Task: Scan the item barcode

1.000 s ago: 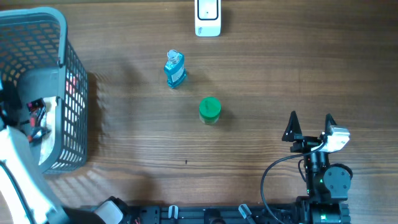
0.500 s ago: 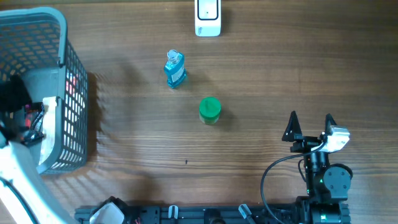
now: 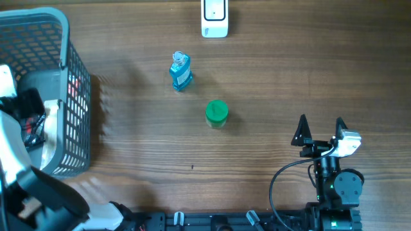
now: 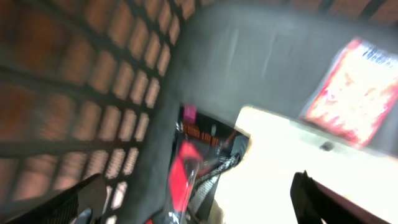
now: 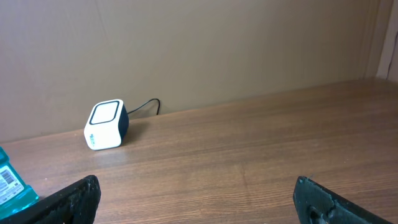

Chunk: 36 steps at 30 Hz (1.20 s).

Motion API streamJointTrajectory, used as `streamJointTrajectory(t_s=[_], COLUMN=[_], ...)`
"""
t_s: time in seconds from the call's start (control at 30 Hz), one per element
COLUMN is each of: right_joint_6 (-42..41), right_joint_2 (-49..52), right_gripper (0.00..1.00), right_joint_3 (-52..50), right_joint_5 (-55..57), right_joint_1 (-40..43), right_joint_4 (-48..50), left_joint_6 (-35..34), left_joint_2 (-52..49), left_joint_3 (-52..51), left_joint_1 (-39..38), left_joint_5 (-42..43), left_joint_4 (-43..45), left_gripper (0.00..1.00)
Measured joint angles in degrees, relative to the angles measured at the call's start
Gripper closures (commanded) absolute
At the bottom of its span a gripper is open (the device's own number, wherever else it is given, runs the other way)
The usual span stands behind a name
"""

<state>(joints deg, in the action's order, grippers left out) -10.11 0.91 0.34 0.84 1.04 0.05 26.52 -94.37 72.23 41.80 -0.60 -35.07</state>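
As the left gripper [image 4: 196, 191] springs wide over the basket [image 3: 77, 96], nothing hangs between its fingers, so it looks set to pick something up. The blue bottle [image 3: 181, 72] and green-lidded jar [image 3: 216, 113] wait on the table, seemingly unscanned, ahead-left of the open fingers of the right gripper [image 3: 320, 128].

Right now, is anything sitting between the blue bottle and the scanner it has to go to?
Nothing visible. Only bare table lies between the blue bottle and the scanner. The green-lidded jar stands on the bottle's far side from the scanner, off that path.
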Motion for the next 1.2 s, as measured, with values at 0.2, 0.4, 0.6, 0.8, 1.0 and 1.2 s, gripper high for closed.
streamJointTrajectory(t_s=[0.2, 0.4, 0.6, 0.8, 1.0, 1.2], right_joint_6=[0.0, 0.0, 0.0, 0.0, 0.0, 0.0], right_joint_2=[0.0, 0.0, 0.0, 0.0, 0.0, 0.0], right_gripper=[0.0, 0.0, 0.0, 0.0, 0.0, 0.0], right_joint_3=[0.0, 0.0, 0.0, 0.0, 0.0, 0.0], right_joint_5=[0.0, 0.0, 0.0, 0.0, 0.0, 0.0], right_joint_1=[0.0, 0.0, 0.0, 0.0, 0.0, 0.0], right_joint_4=[0.0, 0.0, 0.0, 0.0, 0.0, 0.0], left_joint_6=[4.0, 7.3, 12.0, 15.0, 15.7, 16.0], left_joint_2=[-6.4, -8.3, -8.3, -8.3, -9.6, -11.1], left_joint_3=[0.0, 0.0, 0.0, 0.0, 0.0, 0.0], left_joint_1=[1.4, 1.7, 1.7, 1.7, 1.7, 1.7], left_joint_5=[-3.3, -5.7, -6.4, -6.7, -6.8, -6.9], left_joint_4=[-1.7, -1.6, -0.2, 1.4, 2.0, 3.2], left_gripper=[0.09, 0.21, 0.28, 0.28, 0.28, 0.33])
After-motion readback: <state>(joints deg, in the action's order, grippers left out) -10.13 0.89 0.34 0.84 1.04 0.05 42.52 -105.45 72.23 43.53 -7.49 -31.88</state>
